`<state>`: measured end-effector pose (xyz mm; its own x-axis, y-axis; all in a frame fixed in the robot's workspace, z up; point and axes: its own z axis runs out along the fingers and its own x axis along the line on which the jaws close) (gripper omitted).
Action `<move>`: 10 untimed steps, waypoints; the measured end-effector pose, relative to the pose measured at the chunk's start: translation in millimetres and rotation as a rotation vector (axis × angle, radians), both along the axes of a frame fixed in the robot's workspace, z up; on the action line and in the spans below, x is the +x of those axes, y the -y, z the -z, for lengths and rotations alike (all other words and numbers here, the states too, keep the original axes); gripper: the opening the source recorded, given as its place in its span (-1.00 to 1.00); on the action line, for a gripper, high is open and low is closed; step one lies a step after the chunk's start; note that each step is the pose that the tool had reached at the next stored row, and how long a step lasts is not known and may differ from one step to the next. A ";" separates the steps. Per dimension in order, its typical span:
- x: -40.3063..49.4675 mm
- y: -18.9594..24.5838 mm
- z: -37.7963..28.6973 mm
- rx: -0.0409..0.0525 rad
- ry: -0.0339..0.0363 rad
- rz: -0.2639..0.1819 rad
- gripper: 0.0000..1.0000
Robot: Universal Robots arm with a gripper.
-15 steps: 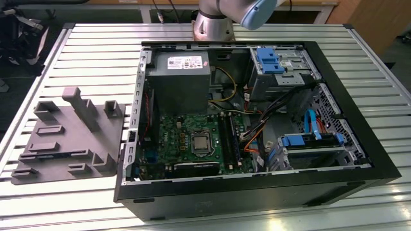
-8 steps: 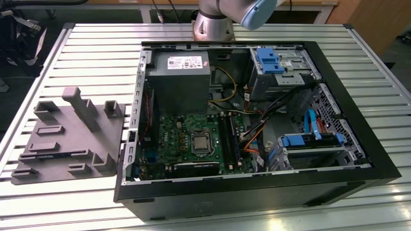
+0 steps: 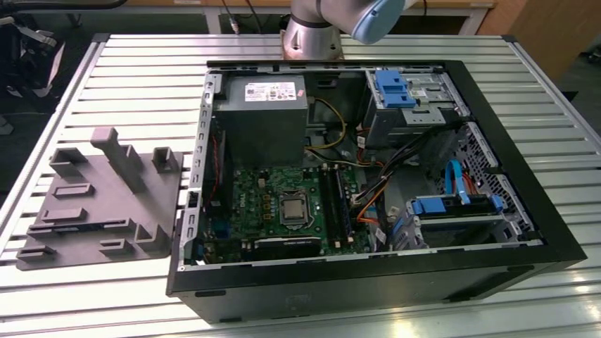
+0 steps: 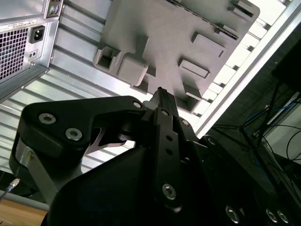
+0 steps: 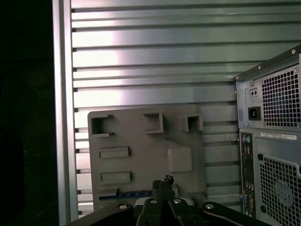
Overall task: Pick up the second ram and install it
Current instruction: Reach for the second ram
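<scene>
Gripper [image 5: 162, 182], closed to a narrow pinch and empty, hangs well away from second ram [image 5: 127, 194], lying nine-to-three in tray [image 3: 103, 204] at case's [image 3: 376, 280] nine o'clock.

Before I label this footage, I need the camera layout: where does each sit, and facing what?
Exterior view: off the arm, high, looking down on the open computer case, grey holder tray at the exterior view's left; the arm's base shows.
First wrist view: on the arm, looking past the claw at the tray and the case's rear panel.
Second wrist view: on the arm, behind the claw's linkage, facing the tray.
Shared: all three show tray and case.
</scene>
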<state>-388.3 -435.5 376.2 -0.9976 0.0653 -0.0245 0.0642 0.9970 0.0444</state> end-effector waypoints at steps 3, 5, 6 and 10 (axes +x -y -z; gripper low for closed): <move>-1.6 0.2 0.3 0.0000 0.0000 0.000 -0.79; -2.7 0.2 0.5 0.0000 0.0000 0.000 -0.79; -3.3 0.3 0.6 0.0000 0.0000 0.000 -0.79; -5.6 0.4 1.0 0.0000 -0.0001 0.000 -0.79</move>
<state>-393.8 -435.9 375.2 -0.9976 0.0653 -0.0244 0.0641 0.9970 0.0443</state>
